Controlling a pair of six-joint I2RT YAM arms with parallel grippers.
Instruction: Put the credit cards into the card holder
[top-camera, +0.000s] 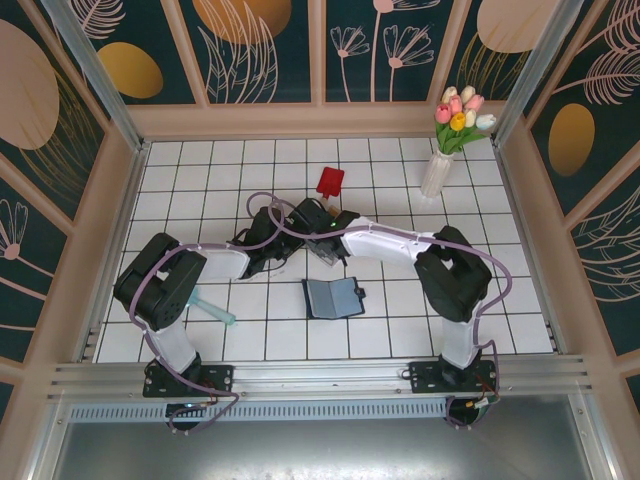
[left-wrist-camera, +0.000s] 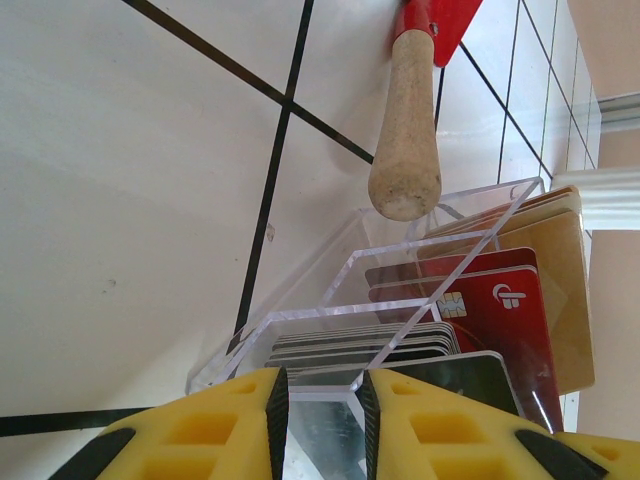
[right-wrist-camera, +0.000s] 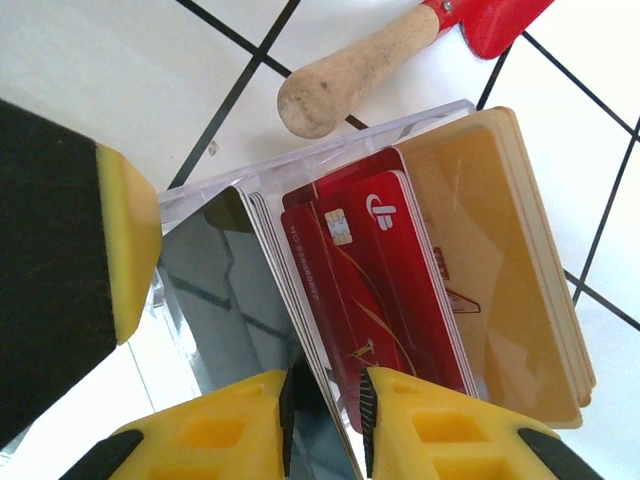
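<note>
The white tiled table (top-camera: 200, 170) was the stage, and both arms had reached in to meet over its middle, with a vase of tulips (top-camera: 437, 172) well clear at the far right. Nearer the bases the card holder (top-camera: 332, 297) lay open and flat on the tiles, grey-blue inside facing up, apart from both grippers. No card could be seen in it from above, though its slots were too small to read for sure.

Just beyond it was the clear plastic box (left-wrist-camera: 300, 300), with the red paddle (top-camera: 330, 182) beside it and the paddle's wooden handle nearly over the box's far rim. And there were the credit cards (right-wrist-camera: 380, 290): all standing on edge in that box, with pale and dark ones at the near side, then red, then a yellow-orange stack.

The left gripper (left-wrist-camera: 322, 420) had its jaws drawn narrow with the box's clear wall between them, clamped on to steady it, by the look of it. The right gripper (right-wrist-camera: 325, 420) was narrow too, its yellow fingers astride the top edges of the pale cards next to the red ones; I could not tell whether the pads had bitten.

So it looked like early going: holder open and ready, every card in sight yet to be lifted across and slotted.
</note>
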